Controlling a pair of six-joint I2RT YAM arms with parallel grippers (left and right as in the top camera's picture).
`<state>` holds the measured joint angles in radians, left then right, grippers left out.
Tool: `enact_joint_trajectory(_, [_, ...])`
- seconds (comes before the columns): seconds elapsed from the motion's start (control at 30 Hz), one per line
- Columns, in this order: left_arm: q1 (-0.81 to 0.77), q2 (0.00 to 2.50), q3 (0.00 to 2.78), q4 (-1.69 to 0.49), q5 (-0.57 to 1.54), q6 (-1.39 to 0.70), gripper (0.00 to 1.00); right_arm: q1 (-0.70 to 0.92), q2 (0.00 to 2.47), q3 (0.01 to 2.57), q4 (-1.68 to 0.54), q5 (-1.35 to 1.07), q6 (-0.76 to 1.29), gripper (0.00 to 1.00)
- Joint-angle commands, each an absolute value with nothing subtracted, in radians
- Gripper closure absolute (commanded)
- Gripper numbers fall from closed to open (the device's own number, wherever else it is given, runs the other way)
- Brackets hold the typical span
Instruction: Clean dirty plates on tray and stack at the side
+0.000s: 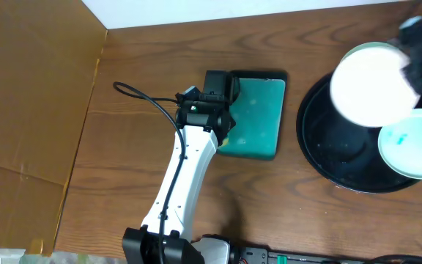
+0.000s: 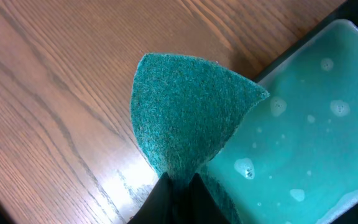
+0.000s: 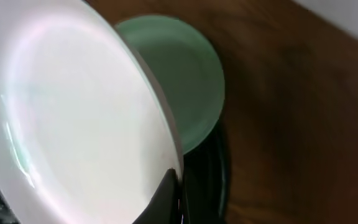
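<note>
Raised plate [image 3: 73,112], rim apparently pinched by right gripper [image 3: 174,190], left gripper [image 2: 178,186] clamping sponge [image 2: 188,112]

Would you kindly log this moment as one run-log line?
left hand: shut on scrub pad at teal tray edge | right hand: shut on plate over black tray

free: bare table [image 1: 123,169] left of teal tray [image 1: 258,121] | blocked: lifted plate [image 1: 368,84] and second plate [image 1: 416,150] cover black tray [image 1: 321,147]

You're at a robot lab bench: wood-grain table [image 1: 123,161], cardboard screen [image 1: 28,110] along its left edge, white robot arm [image 1: 189,169].
</note>
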<state>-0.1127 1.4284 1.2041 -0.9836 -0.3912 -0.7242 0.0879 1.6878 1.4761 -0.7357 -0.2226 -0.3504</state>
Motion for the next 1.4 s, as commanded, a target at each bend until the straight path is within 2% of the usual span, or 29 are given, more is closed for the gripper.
enact_joint_trajectory(0.0, [-0.108, 1.422, 1.195, -0.982, -0.405, -0.71, 0.93, -0.055, 1.724, 1.481, -0.731, -0.562, -0.279, 0.99])
enact_joint_trajectory(0.2, [-0.108, 1.423, 1.195, -0.983, -0.405, -0.71, 0.93, -0.249, 1.831, 1.481, -0.699, -0.424, -0.047, 0.99])
enact_joint_trajectory(0.43, [-0.108, 1.424, 1.195, -0.982, -0.405, -0.71, 0.93, -0.421, 1.998, 1.481, -0.586, -0.411, 0.175, 0.99])
enact_joint_trajectory(0.77, [-0.108, 1.424, 1.195, -0.982, -0.405, -0.71, 0.93, -0.528, 2.127, 1.481, -0.493, -0.374, 0.239, 0.99])
enact_joint_trajectory(0.8, [-0.108, 1.424, 1.195, -0.982, -0.405, -0.71, 0.93, -0.531, 2.13, 1.481, -0.491, -0.36, 0.239, 0.92])
enact_joint_trajectory(0.87, [-0.108, 1.424, 1.195, -0.982, -0.405, -0.71, 0.93, -0.532, 2.129, 1.483, -0.487, -0.326, 0.239, 0.69])
enact_joint_trajectory(0.9, [-0.108, 1.424, 1.195, -0.982, -0.405, -0.71, 0.93, -0.532, 2.121, 1.487, -0.484, -0.321, 0.238, 0.62])
enact_joint_trajectory(0.97, [-0.108, 1.424, 1.195, -0.982, -0.405, -0.71, 0.93, -0.531, 2.099, 1.501, -0.483, -0.324, 0.239, 0.53])
enact_joint_trajectory(1.03, [-0.108, 1.424, 1.195, -0.979, -0.405, -0.71, 0.93, -0.527, 2.069, 1.52, -0.487, -0.327, 0.239, 0.48])
enact_joint_trajectory(1.27, [-0.108, 1.424, 1.195, -0.978, -0.405, -0.71, 0.93, -0.476, 1.887, 1.557, -0.463, -0.318, 0.261, 0.4])
enact_joint_trajectory(1.37, [-0.108, 1.424, 1.195, -0.978, -0.405, -0.711, 0.93, -0.419, 1.842, 1.557, -0.452, -0.318, 0.277, 0.29])
